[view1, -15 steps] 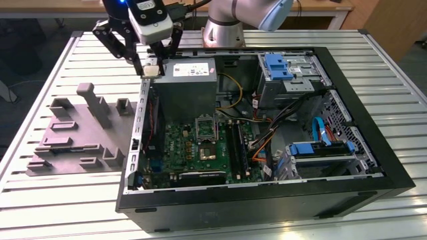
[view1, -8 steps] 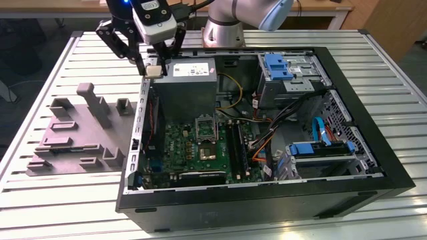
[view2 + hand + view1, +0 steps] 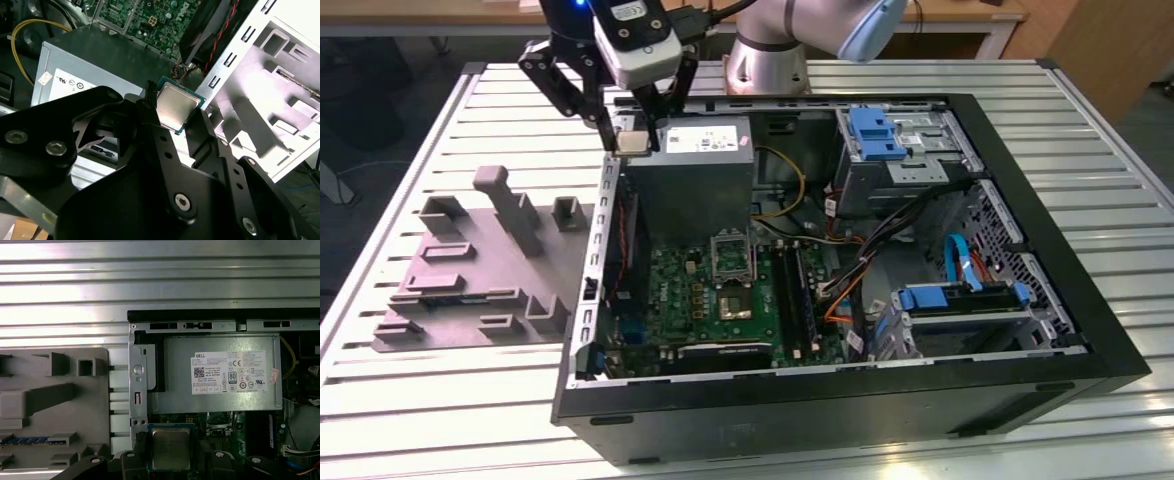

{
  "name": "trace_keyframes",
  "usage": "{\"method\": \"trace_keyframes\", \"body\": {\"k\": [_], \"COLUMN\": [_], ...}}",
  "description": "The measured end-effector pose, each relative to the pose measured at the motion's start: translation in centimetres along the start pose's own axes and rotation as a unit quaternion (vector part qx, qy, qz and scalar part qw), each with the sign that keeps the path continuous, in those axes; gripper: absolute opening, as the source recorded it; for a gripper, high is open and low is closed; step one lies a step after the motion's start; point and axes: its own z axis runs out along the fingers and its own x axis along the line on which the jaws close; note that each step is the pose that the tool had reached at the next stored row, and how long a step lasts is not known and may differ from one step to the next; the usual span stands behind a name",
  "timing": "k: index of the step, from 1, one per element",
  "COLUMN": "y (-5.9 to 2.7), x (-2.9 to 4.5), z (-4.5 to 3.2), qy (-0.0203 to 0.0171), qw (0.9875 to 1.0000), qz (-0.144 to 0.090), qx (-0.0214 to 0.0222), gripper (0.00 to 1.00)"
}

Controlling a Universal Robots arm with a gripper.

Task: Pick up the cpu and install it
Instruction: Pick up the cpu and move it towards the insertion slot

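The cpu [image 3: 176,106] is a thin square chip with a silvery metal top, and my gripper [image 3: 175,109] is shut on it by two opposite edges, with black fingers [image 3: 150,107] on either side. In the first wrist view the cpu [image 3: 170,448] hangs in the gripper [image 3: 170,451] over the case's side wall, beside the power supply [image 3: 220,372]. In the exterior view the gripper [image 3: 635,135] holds the cpu [image 3: 634,143] above the case's far corner on that view's left. The open metal-framed socket [image 3: 731,257] lies lower on the green board [image 3: 707,300].
The open black computer case [image 3: 1067,300] lies on a slatted metal table [image 3: 454,400]. A grey plastic fixture [image 3: 480,270] sits on the exterior view's left of the case. Inside are cables [image 3: 854,270], drive cages with blue tabs [image 3: 881,135] and a shiny fixed chip [image 3: 736,306].
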Motion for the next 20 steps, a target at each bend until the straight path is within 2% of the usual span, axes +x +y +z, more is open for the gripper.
{"method": "trace_keyframes", "body": {"k": [20], "y": [0.05], "x": [-1.21], "z": [0.06], "qy": [0.0000], "qw": [1.0000], "qz": [0.000], "qx": [0.0000], "gripper": [0.47]}}
